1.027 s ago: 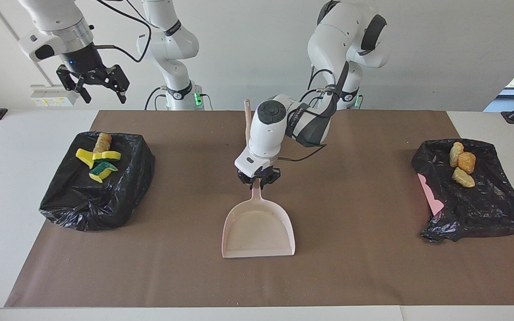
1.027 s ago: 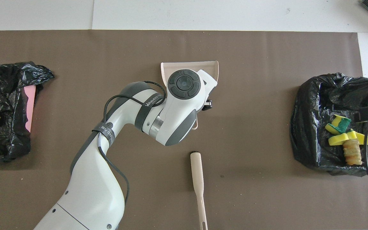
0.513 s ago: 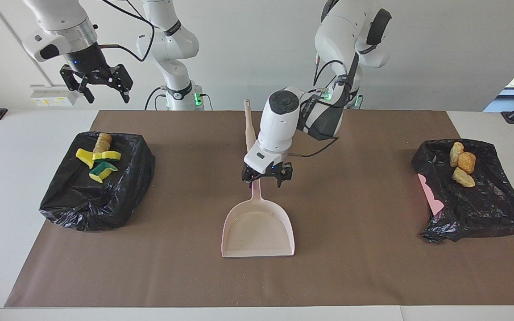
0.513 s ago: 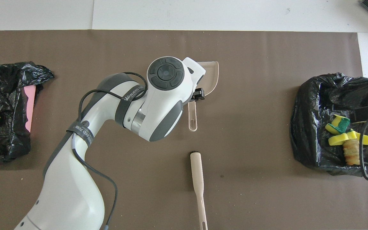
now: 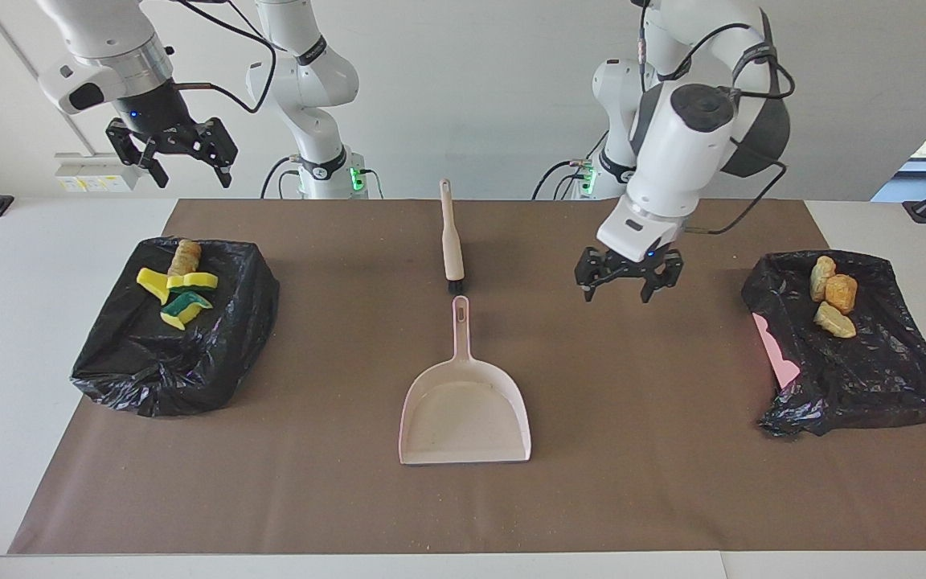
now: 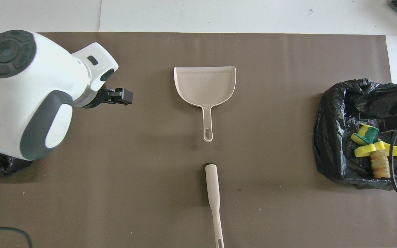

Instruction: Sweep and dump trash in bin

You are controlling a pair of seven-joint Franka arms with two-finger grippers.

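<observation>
Since 1 second ago: left gripper (image 5: 628, 283) gone from the dustpan (image 5: 465, 410) handle, raised now over bare brown mat (image 5: 632, 450) between the dustpan and the bin at the left arm's end of the table, fingers spread wide with nothing between them. Dustpan unmoved, flat at the centre of the mat, handle pointing toward the robots, pan mouth toward the table edge farthest from them. Brush (image 5: 452, 241) lying just nearer the robots than the dustpan handle, in line with it, not touching it.

Trash in 2 lots. 4 pieces (image 5: 179, 283) resting on the black bag of the bin (image 5: 174, 354) at the right arm's end: yellow sponge chunks, 1 green-backed, plus 1 tan bread lump at the robots' side of the pile. 3 tan-orange bread lumps (image 5: 831, 305) on the black-bagged bin (image 5: 857, 378) at the left arm's end, clustered close together.

Right gripper (image 5: 171, 154) held high near the table corner at the right arm's end, on the robots' side, waiting, fingers parted and empty.
</observation>
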